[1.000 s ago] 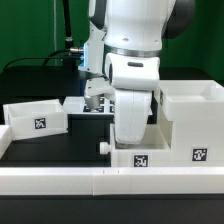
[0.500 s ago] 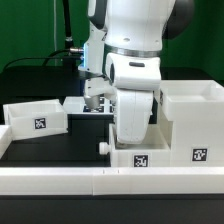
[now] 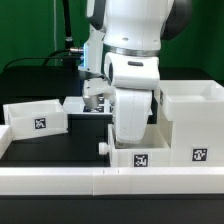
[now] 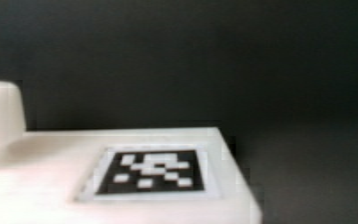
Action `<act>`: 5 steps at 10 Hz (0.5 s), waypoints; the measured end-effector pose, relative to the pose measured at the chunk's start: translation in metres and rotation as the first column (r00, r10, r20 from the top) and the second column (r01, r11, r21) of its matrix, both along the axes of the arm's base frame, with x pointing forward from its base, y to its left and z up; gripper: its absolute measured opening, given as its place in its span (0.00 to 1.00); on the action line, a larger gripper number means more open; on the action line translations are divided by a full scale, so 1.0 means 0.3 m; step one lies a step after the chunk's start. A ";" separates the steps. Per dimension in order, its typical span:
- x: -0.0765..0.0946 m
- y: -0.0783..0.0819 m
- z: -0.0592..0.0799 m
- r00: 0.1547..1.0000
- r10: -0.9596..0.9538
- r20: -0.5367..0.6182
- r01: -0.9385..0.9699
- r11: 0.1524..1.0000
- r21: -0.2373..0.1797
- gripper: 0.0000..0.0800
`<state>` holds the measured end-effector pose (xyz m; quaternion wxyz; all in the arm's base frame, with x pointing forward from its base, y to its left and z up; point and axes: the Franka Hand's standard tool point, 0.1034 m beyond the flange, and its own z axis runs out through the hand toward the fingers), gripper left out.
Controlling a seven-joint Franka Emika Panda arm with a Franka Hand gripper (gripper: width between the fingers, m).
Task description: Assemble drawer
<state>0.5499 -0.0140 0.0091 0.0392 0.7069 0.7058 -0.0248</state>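
One second on, nothing has moved: the small white knobbed plastic tray (image 3: 165,157) sits at 6 o'clock in the exterior view, the tall white plastic housing (image 3: 195,112) at 3, so no gain, and I can't tell if the gripper (image 3: 95,104) holds anything.

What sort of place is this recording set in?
Most likely a robotics lab bench: a white Franka arm works over a black table fenced by a low white rail, with a tagged white drawer tray and housing on it.
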 end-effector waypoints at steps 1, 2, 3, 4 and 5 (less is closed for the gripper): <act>0.000 0.000 0.000 1.000 0.000 0.000 0.000 1.000 0.000 0.05; 0.000 0.000 0.000 1.000 0.010 -0.001 -0.010 1.000 -0.001 0.05; 0.000 0.000 0.000 1.000 0.013 -0.001 -0.013 1.000 -0.002 0.05; 0.000 -0.001 0.000 1.000 0.020 -0.002 -0.020 1.000 -0.005 0.05; 0.001 -0.002 0.001 1.000 0.028 -0.004 -0.028 1.000 -0.010 0.05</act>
